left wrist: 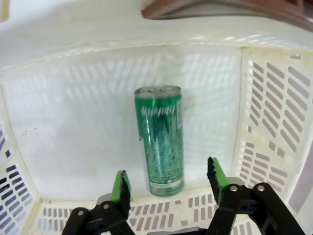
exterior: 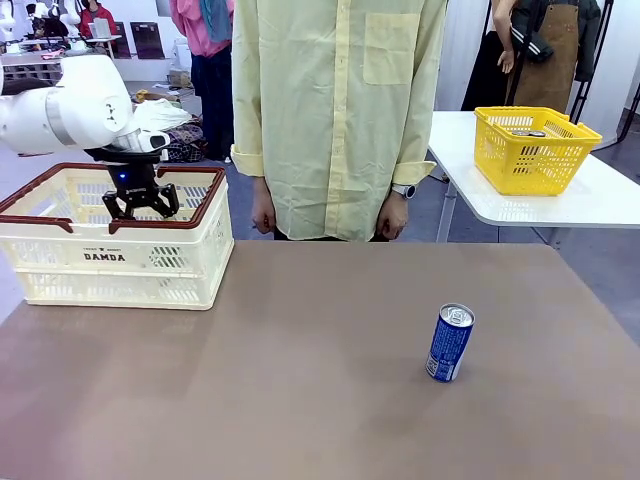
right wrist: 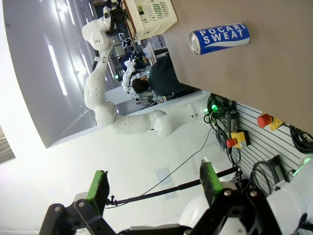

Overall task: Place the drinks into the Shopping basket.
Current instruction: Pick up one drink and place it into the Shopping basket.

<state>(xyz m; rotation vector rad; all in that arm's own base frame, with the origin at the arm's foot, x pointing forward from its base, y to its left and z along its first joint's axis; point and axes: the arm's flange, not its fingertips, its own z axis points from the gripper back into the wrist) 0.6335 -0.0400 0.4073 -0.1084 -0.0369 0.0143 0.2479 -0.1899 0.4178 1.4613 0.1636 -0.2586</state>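
The green can (left wrist: 160, 142) is inside the cream Shopping basket (exterior: 60, 270), apparently lying against its slotted white floor (left wrist: 73, 122). My left gripper (left wrist: 166, 174) hangs open just above it, green pads either side and clear of the can. From the front, that left gripper (exterior: 140, 200) sits over the basket's middle. The blue can (exterior: 450, 343) stands upright on the brown table, right of centre. In the right wrist view the blue can (right wrist: 220, 38) is far off and my right gripper (right wrist: 154, 174) is open and holds nothing.
A person in a yellow shirt (exterior: 335, 120) stands at the table's far edge, hands down. A smaller yellow mesh basket (exterior: 535, 150) sits on a white side table at the back right. Bare tabletop lies between the basket and the blue can.
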